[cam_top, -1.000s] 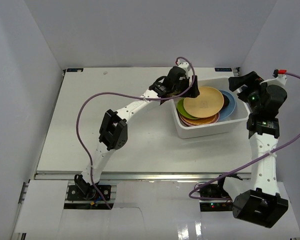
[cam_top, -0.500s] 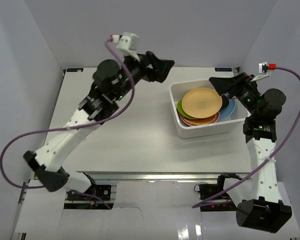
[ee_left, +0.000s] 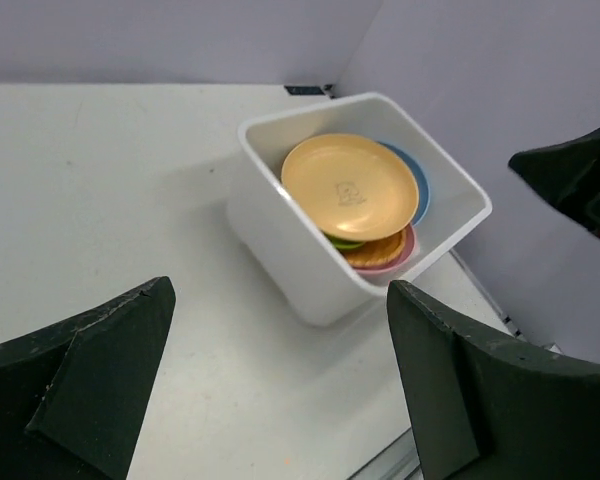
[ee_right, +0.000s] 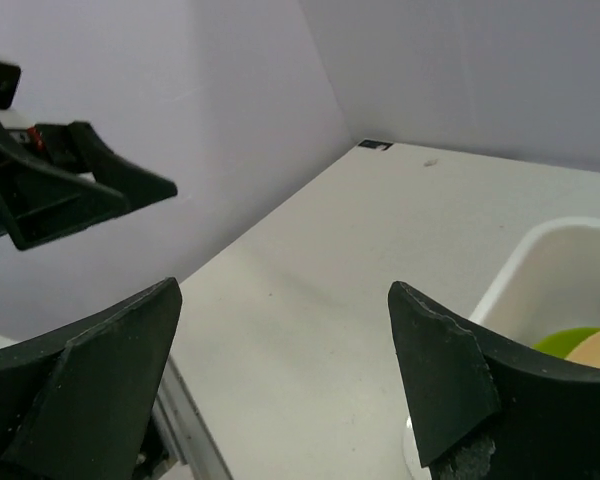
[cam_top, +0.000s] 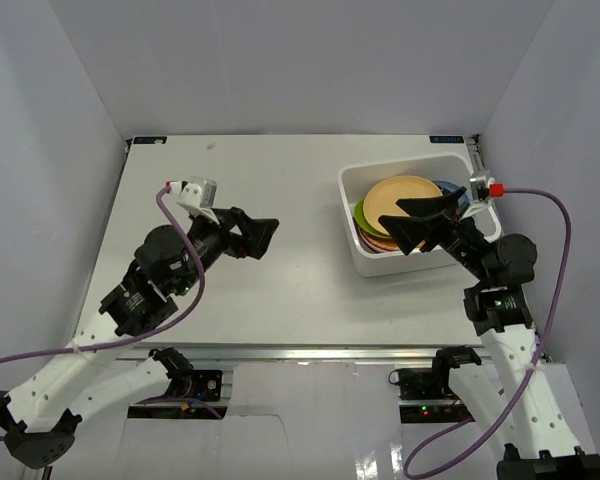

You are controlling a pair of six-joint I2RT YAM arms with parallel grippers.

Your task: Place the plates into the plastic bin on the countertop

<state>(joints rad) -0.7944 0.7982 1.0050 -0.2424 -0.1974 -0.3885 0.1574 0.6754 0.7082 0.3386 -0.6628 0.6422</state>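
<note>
The plastic bin (cam_top: pixel 358 256) stands at the back right of the countertop (cam_top: pixel 280 180). Inside it lies a stack of plates, with a yellow-orange plate (cam_top: pixel 388 196) on top. Under that one show a blue plate (ee_left: pixel 417 180), a pink plate (ee_left: pixel 408 248), a tan woven one (ee_left: pixel 376 254) and a green one (ee_left: pixel 344 243). My left gripper (cam_top: pixel 256 236) hovers open over the table's middle, well left of the bin, with nothing in it. My right gripper (cam_top: pixel 420 220) is open and empty above the bin's near side, hiding part of the stack in the top view.
A silver rail (cam_top: pixel 310 352) runs along the table's front edge. Grey walls close in on the left, back and right. In the left wrist view the right gripper (ee_left: pixel 570 175) shows beyond the bin (ee_left: pixel 300 265). In the right wrist view the left gripper (ee_right: pixel 90 190) faces mine.
My left arm has pulled back from the bin to the near left, its gripper open and empty. My right gripper has swung in and toward the front over the bin's near side.
</note>
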